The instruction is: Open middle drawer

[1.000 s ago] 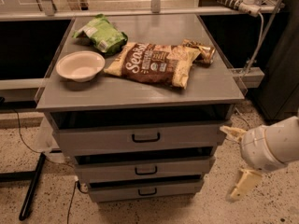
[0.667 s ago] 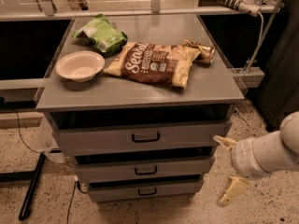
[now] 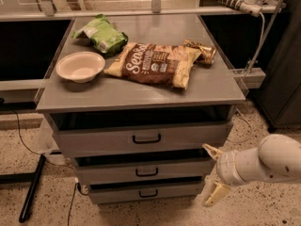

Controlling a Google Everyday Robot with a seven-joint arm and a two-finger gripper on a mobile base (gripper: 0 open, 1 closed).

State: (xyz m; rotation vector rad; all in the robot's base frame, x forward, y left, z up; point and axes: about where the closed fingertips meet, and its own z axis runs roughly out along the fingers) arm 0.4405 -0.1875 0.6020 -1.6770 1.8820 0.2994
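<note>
The brown snack bag (image 3: 153, 65) at the middle of the worktop (image 3: 141, 95) bears white script starting "Seas"; its smaller print is illegible. The label on the green bag (image 3: 101, 34) at 10 o'clock is unreadable too. The pincer (image 3: 214, 173), fingers spread, hangs at 4 o'clock.

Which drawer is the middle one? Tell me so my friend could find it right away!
Find the grey cabinet with a white bowl on top. Three drawer fronts stack under it; the middle drawer sits between the taller top drawer and the smaller bottom drawer. The gripper hangs open beside its right end, level with it.
</note>
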